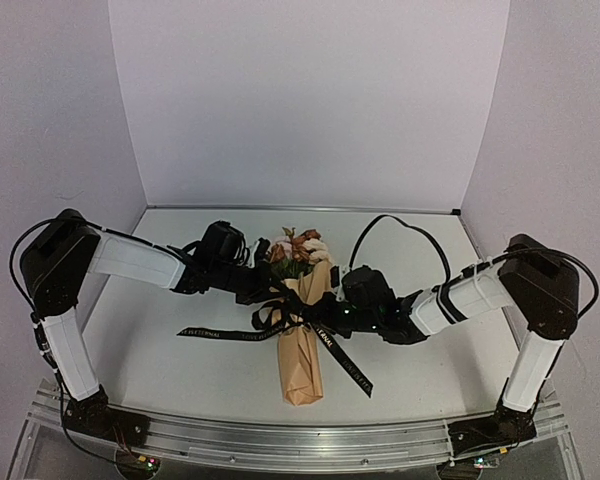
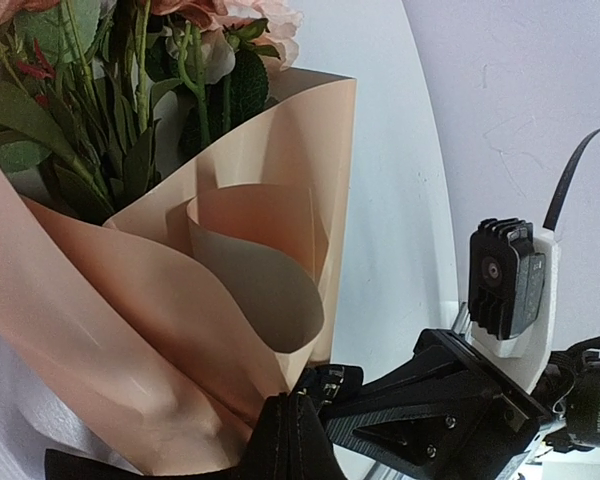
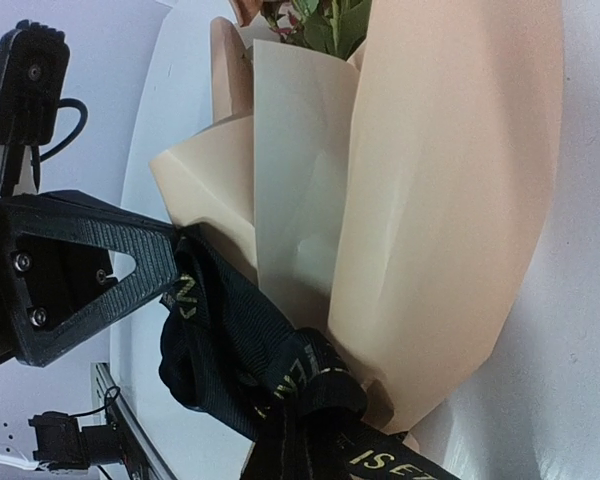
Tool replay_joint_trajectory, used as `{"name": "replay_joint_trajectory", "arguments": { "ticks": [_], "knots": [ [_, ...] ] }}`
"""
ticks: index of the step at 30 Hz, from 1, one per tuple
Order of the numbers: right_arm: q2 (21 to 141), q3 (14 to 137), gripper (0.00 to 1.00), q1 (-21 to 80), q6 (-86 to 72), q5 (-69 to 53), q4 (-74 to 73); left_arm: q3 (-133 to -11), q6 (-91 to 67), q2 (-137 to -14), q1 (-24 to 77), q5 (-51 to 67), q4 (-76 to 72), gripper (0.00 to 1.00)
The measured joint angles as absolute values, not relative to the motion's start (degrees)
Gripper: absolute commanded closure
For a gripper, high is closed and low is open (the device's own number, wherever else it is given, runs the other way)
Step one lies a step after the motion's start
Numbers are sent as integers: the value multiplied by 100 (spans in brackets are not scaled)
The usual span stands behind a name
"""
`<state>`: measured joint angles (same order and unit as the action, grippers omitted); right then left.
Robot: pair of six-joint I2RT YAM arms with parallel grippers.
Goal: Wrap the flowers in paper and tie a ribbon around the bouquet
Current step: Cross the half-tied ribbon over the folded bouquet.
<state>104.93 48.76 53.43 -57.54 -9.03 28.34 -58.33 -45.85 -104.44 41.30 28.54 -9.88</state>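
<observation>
Currently both jaws shut at bouquet point(image 1: 300, 365) waist. Left gripper point(image 1: 275, 292) pinches ribbon point(image 1: 220, 331) loop on its left, right gripper point(image 1: 328, 312) seemingly ribbon on right. Bouquet lies flat on table point(image 1: 170, 375), between jaws, blooms point(image 1: 298, 248) far end.

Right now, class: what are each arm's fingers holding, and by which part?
The left fingers and right fingers each pinch the black ribbon by a bow loop, beside the knot on the bouquet.

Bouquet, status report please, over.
Shut on the ribbon at its bow: left claw and right claw. Wrapped bouquet lies flat on table. No obstruction seen.
</observation>
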Motion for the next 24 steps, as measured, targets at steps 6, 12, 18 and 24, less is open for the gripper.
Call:
{"name": "replay_joint_trajectory", "arguments": {
  "ticks": [6, 12, 18, 24],
  "knots": [
    [10382, 4877, 100, 5341, -5724, -710, 2677, -5738, -4466, -10328, 4130, 2727, -977, 100],
    [10326, 4875, 100, 5341, -5725, -574, 2556, -5572, -4346, -10120, 4128, 2580, -927, 100],
    [10279, 4873, 100, 5330, -5730, -503, 2508, -5501, -4257, -9972, 4117, 2512, -916, 100],
    [10256, 4873, 100, 5328, -5729, -503, 2503, -5470, -4112, -9891, 4115, 2735, -1028, 100]
  ]
}}
